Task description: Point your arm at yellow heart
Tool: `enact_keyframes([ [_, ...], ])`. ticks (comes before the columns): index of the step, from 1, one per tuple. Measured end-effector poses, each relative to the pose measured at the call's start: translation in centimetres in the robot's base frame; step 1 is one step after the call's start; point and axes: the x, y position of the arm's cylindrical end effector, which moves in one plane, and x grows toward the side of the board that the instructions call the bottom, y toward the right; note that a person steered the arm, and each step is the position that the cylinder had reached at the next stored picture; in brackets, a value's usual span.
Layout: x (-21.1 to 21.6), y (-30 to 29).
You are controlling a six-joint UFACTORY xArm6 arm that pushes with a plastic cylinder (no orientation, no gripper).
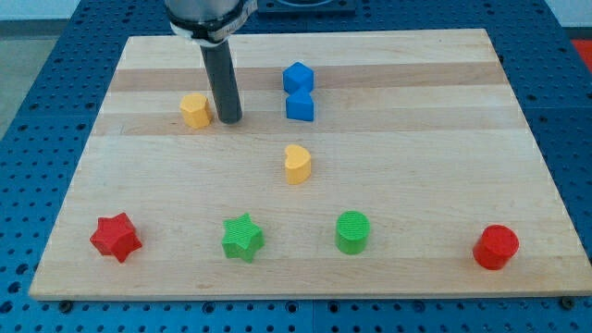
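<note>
The yellow heart (296, 164) lies near the middle of the wooden board (416, 139). My tip (229, 120) rests on the board in the upper left part, up and to the left of the heart and well apart from it. A second yellow block (195, 109), roughly hexagonal, sits just to the left of my tip, with a small gap between them.
Two blue blocks (298, 78) (300, 106) stand close together at the view's top centre. Along the view's bottom are a red star (115, 237), a green star (242, 237), a green cylinder (352, 231) and a red cylinder (496, 247).
</note>
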Motion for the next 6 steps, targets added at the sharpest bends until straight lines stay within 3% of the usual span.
enact_keyframes([
  [1,-0.3,-5.3],
  [2,0.6,-5.0],
  [4,3.8,10.6],
  [5,7.6,16.1],
  [6,11.0,12.7],
])
